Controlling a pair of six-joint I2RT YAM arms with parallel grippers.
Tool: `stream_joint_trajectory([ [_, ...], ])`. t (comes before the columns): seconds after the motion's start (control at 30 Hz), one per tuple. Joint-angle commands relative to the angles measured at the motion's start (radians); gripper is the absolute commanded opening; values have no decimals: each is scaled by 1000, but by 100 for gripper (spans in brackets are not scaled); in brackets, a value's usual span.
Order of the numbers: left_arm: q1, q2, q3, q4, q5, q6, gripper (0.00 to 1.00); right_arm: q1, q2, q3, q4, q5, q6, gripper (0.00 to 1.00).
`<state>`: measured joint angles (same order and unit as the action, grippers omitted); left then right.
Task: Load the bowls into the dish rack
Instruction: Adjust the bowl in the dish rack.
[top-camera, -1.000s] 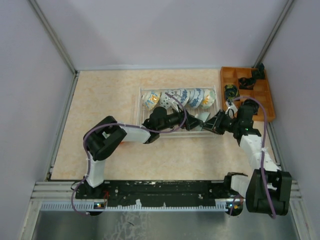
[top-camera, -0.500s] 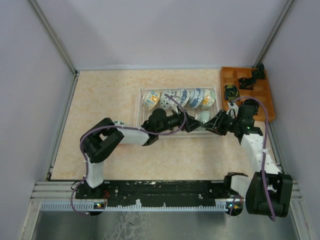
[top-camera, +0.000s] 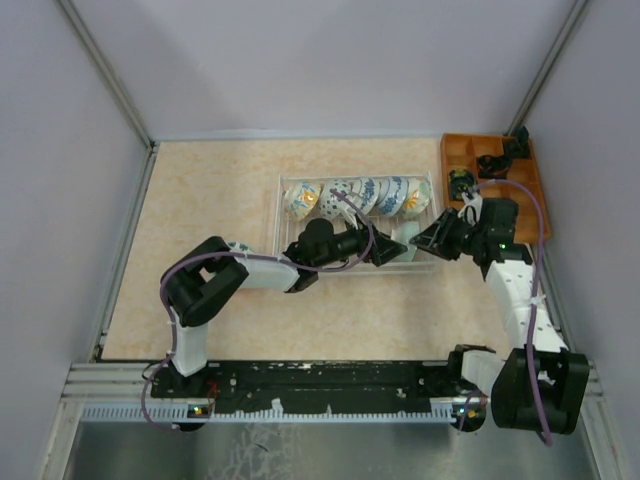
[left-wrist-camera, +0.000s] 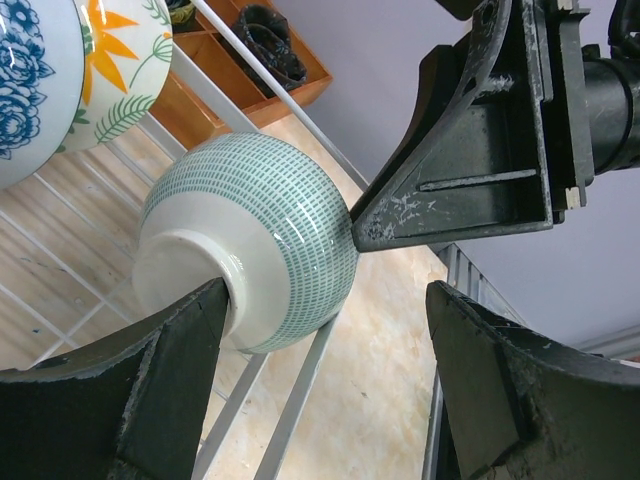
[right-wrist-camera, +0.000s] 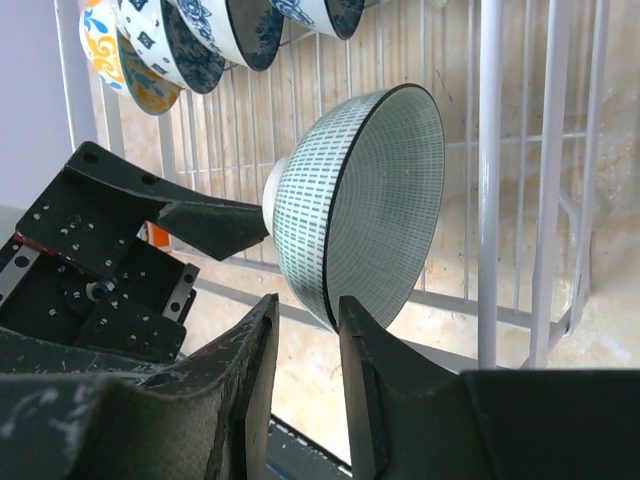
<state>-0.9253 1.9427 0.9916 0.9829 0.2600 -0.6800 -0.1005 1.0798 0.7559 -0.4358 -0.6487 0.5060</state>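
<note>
Bowl of green-dashed white ceramic (left-wrist-camera: 250, 250): likely light, slick, chippable; pinch rim. Left claw (left-wrist-camera: 325, 330) wide, empty; right claw (right-wrist-camera: 307, 318) narrow, hold unclear.

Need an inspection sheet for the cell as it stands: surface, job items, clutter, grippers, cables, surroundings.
Surface: beige table.
Job's things: dish rack holds a row of patterned bowls on edge; green-patterned bowl on edge in its near right part.
Clutter: orange tray right of the rack, black items inside.
Grippers: left gripper open, only one finger at the green-patterned bowl's foot; right gripper straddles its rim, grip unclear.
Cables: purple cables loop on both arms; no snag seen.
Surroundings: grey walls.
</note>
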Motion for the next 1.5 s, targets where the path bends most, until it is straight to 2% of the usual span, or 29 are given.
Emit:
stream_joint_trajectory([
  [0.0,-32,-45,14,15,39,-3,85,-2,0,61,-17,25,-29,31],
  [0.07,-35,-46,17,12,39,-1,85,-3,4,62,-14,25,-30,30],
  [0.17,-38,-49,19,6,36,0,85,-2,12,64,-14,28,-34,22],
  [0.43,-47,-46,41,-6,33,5,85,-2,36,91,-9,57,-45,14],
  [0.83,-59,-41,65,-27,31,13,85,-2,50,106,-32,118,-79,13],
  [1.23,-66,-38,94,-56,28,25,85,-3,7,136,-98,183,-107,27],
  [1.3,-66,-37,100,-61,27,26,86,-2,-6,141,-104,193,-106,31],
  [1.37,-67,-35,106,-67,27,28,86,-2,-18,147,-110,203,-104,41],
  [1.47,-69,-31,112,-70,26,29,86,-3,-36,160,-124,221,-104,47],
])
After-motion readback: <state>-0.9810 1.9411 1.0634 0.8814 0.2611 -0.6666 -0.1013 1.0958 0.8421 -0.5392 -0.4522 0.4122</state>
